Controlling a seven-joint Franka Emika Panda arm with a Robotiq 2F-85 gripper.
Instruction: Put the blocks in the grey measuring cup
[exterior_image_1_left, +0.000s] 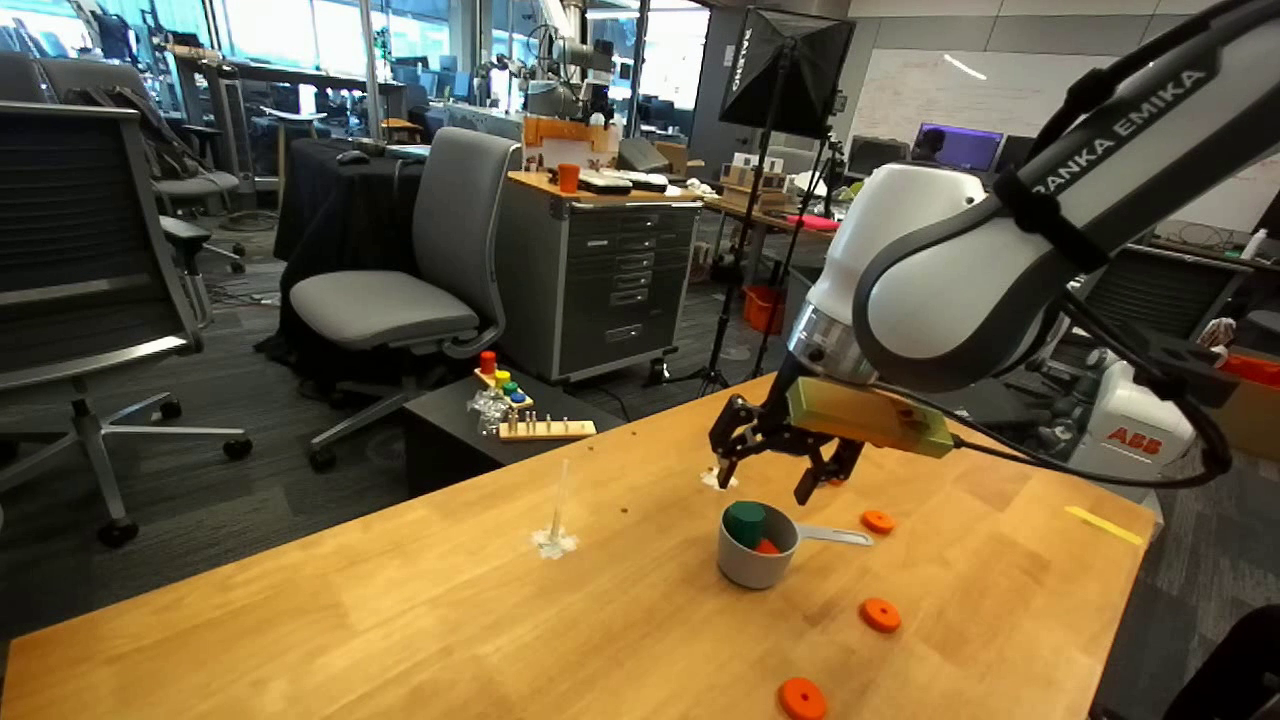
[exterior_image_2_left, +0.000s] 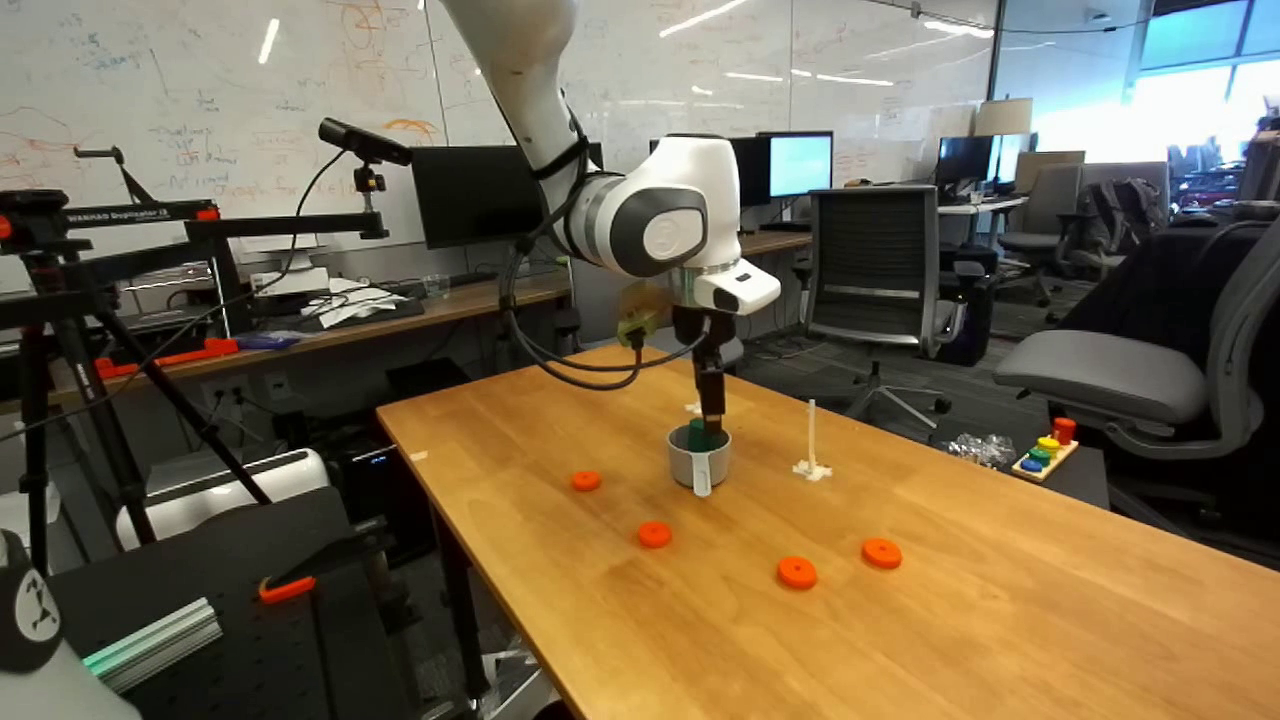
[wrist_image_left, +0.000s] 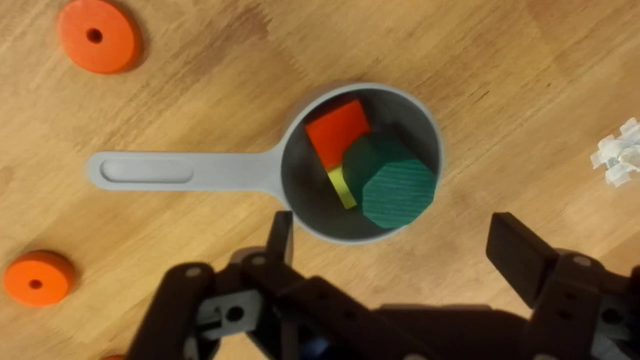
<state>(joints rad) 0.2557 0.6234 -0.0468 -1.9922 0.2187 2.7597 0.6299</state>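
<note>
The grey measuring cup (exterior_image_1_left: 752, 574) stands upright on the table; it also shows in an exterior view (exterior_image_2_left: 686, 468) and in the wrist view (wrist_image_left: 317, 207). Inside it lie an orange-red block (wrist_image_left: 337, 132), a yellow-green block (wrist_image_left: 343, 188) partly covered, and a larger dark green block (wrist_image_left: 398, 193) that leans at the wall and reaches up to the rim. The green block also shows in both exterior views (exterior_image_1_left: 745, 523) (exterior_image_2_left: 697, 434). My gripper (wrist_image_left: 390, 215) is open and empty, fingers wide apart. It hangs above the cup in both exterior views (exterior_image_1_left: 764, 488) (exterior_image_2_left: 713, 425).
Several orange discs with a centre hole lie on the table (exterior_image_1_left: 880, 615) (exterior_image_2_left: 797, 573) (wrist_image_left: 100, 36). A thin upright stick (exterior_image_1_left: 560, 505) is taped to the table beyond the cup. A white tape patch (wrist_image_left: 622, 152) lies near the cup. The cup's handle (wrist_image_left: 225, 171) sticks out sideways.
</note>
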